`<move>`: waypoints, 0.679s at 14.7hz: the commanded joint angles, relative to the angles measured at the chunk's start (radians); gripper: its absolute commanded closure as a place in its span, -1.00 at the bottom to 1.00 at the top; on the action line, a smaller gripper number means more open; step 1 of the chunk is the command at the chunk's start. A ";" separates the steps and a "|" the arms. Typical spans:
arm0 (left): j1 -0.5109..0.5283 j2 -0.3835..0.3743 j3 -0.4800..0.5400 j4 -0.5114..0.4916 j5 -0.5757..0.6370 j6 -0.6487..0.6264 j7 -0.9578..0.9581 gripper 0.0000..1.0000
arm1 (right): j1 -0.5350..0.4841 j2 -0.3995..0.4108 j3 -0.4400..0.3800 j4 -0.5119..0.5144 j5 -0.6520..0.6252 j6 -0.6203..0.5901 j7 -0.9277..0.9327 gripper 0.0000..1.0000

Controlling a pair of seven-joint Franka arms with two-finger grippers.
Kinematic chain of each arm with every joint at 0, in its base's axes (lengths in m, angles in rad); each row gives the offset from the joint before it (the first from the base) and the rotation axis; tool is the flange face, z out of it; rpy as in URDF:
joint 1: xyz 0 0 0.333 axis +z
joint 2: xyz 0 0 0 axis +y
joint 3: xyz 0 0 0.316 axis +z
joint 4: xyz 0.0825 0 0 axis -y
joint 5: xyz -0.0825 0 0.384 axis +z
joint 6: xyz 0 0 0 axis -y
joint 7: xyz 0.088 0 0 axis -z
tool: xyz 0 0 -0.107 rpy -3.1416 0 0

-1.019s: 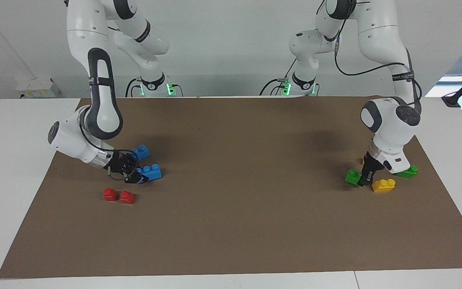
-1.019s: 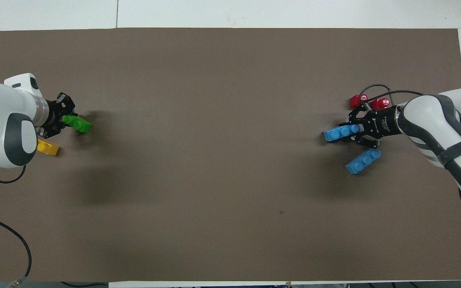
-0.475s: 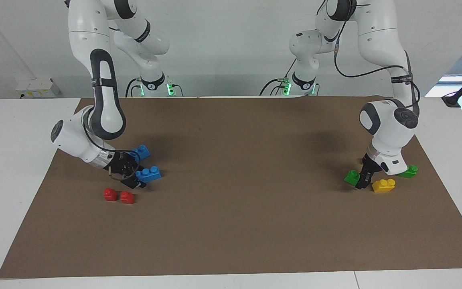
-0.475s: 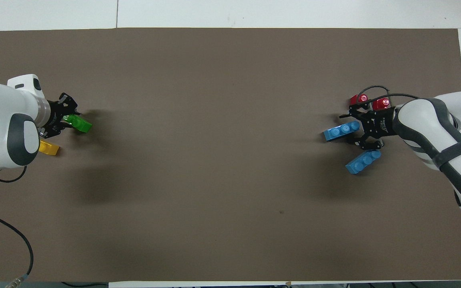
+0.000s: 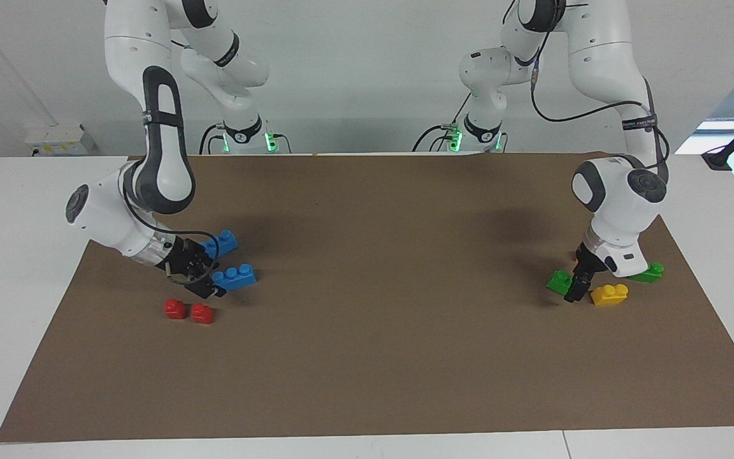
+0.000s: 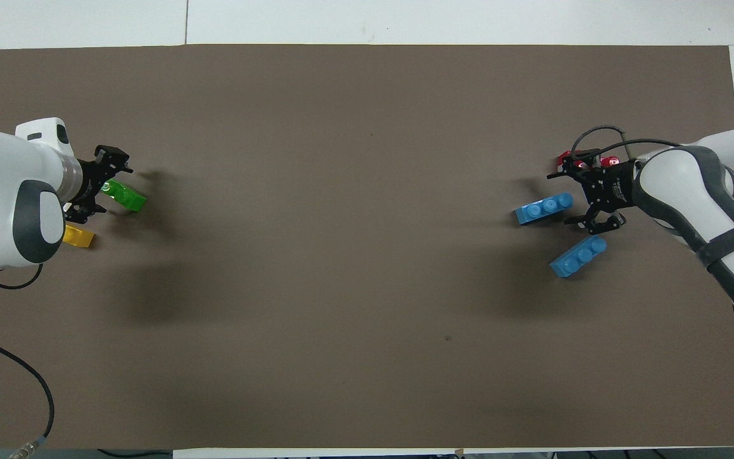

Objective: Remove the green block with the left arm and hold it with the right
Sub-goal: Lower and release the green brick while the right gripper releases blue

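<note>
The bright green block lies on the brown mat at the left arm's end, next to a yellow brick. My left gripper is low over the end of the block, open, with its fingers standing apart on either side of it. In the overhead view the green block pokes out from the left gripper. My right gripper is open at the other end of the mat, just off the end of a blue three-stud brick; it also shows in the overhead view.
A darker green brick lies by the left arm's wrist. A second blue brick lies nearer to the robots than the first. Two red bricks lie farther from the robots than the right gripper.
Both grippers have opened. The left one has let go of the green block. The right one has let go of the blue brick and drawn back toward its end of the table.
</note>
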 commanded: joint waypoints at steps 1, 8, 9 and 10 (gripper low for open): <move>-0.003 -0.079 -0.001 0.021 -0.017 -0.091 0.025 -1.00 | -0.017 -0.018 0.005 0.048 -0.081 -0.057 0.017 -1.00; -0.020 -0.119 -0.018 0.250 -0.011 -0.368 0.141 -1.00 | -0.003 -0.097 0.011 0.115 -0.323 -0.104 -0.066 -1.00; -0.020 -0.137 -0.019 0.259 -0.012 -0.388 0.185 -1.00 | -0.002 -0.099 0.012 0.126 -0.340 -0.109 -0.096 -1.00; -0.026 -0.165 -0.021 0.259 -0.012 -0.399 0.242 -1.00 | 0.001 -0.100 0.012 0.135 -0.375 -0.109 -0.123 -1.00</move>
